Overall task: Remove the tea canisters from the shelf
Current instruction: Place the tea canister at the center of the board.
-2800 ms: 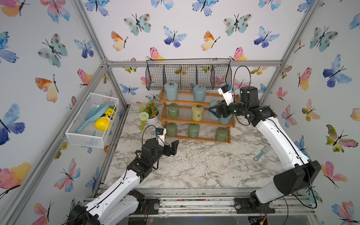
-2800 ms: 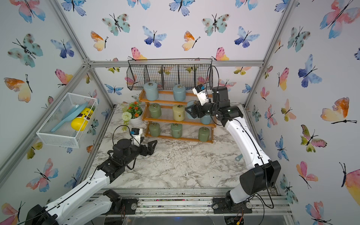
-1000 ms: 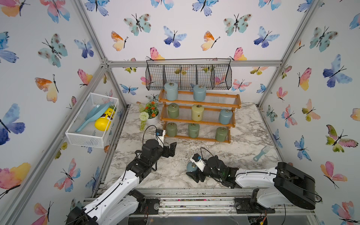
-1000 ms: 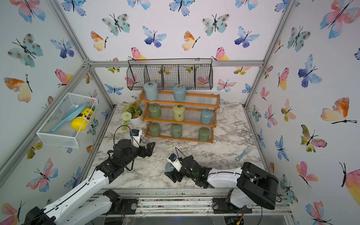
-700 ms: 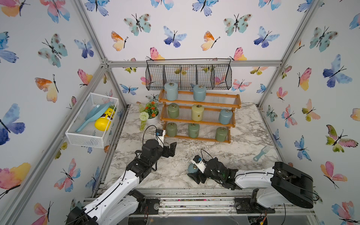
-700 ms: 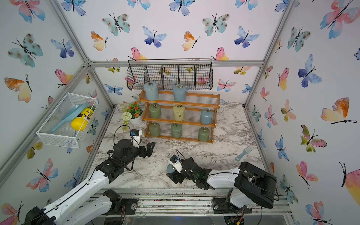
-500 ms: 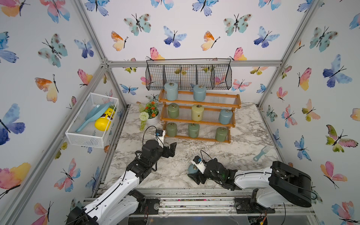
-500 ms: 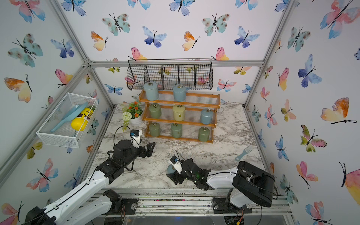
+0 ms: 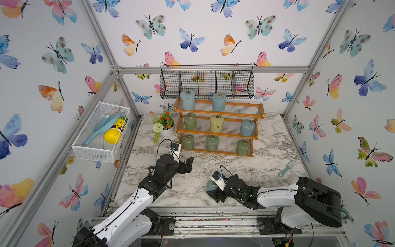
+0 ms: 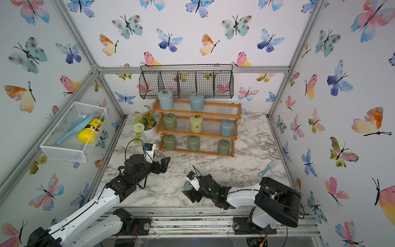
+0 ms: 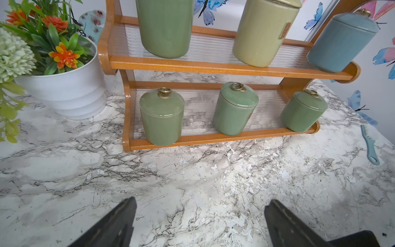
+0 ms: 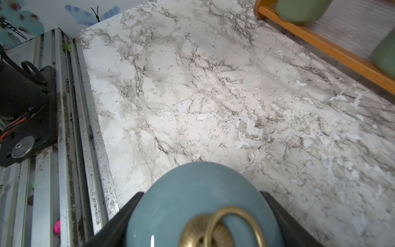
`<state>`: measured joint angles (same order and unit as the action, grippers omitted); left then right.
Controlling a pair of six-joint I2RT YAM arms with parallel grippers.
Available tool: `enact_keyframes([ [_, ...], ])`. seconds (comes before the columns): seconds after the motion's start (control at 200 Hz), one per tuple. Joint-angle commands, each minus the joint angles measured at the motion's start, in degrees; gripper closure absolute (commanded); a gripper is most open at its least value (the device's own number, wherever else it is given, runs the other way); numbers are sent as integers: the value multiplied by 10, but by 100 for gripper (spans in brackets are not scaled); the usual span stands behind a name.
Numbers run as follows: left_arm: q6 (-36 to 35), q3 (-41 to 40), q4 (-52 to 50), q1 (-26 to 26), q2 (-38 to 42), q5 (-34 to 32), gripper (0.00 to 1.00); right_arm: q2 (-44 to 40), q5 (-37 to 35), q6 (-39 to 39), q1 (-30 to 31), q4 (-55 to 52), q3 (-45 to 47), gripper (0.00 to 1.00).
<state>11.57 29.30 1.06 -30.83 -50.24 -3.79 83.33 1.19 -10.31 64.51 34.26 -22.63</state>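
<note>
Blue canister (image 9: 211, 185) from shelf (image 9: 235, 113) to tabletop (image 9: 213, 165)

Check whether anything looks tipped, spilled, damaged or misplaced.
Nothing tipped or spilled. Eight tea canisters stand upright on the shelf; the ninth, a pale blue canister, is held in the right gripper near the front edge of the marble tabletop. Only oddities: a teal comb lying loose there, and scuffed patches in the surface.

The pale blue canister (image 12: 192, 203) is gleaming with a smooth glossy glaze, its brassy metal ring pull (image 12: 232, 209) catching the light. The shelf (image 11: 213, 66) is showing varnished orange-brown wood around clear ribbed tiers, and the 3 sage green canisters (image 11: 234, 111) on its lowest tier are shining just as glossily. The marble-look tabletop (image 11: 192, 181) is looking smooth but flaking in rough white patches.
</note>
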Motion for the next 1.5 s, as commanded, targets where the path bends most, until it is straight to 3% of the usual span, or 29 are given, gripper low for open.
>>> enact_keyframes([
  [0.0,-9,-8,9,1,9,-15,2,-23,-13,-8,4,2,-3,18],
  [0.15,-10,-8,12,2,6,-15,1,-41,-21,-10,3,-13,3,12],
  [0.165,-11,-9,13,1,6,-15,2,-41,-20,-11,3,-15,4,9],
  [0.17,-11,-9,13,2,6,-15,2,-42,-20,-11,4,-16,4,4],
  [0.2,-12,-8,13,2,5,-16,2,-44,-20,-11,3,-19,5,1],
  [0.511,-15,-1,9,2,4,-15,2,-72,-20,-20,3,-46,-3,0],
  [0.801,-29,45,-36,8,6,-4,2,-132,-55,-12,3,-137,-45,0],
  [0.996,-36,167,-123,73,-39,74,1,-156,-56,-10,3,-197,-106,0],
  [1.196,-91,329,-205,123,-114,148,1,-175,-70,3,2,-240,-164,0],
  [1.371,-139,488,-272,139,-199,158,2,-160,-101,-2,2,-284,-208,0],
  [1.492,-135,563,-280,165,-245,169,2,-147,-93,-1,1,-305,-234,0],
])
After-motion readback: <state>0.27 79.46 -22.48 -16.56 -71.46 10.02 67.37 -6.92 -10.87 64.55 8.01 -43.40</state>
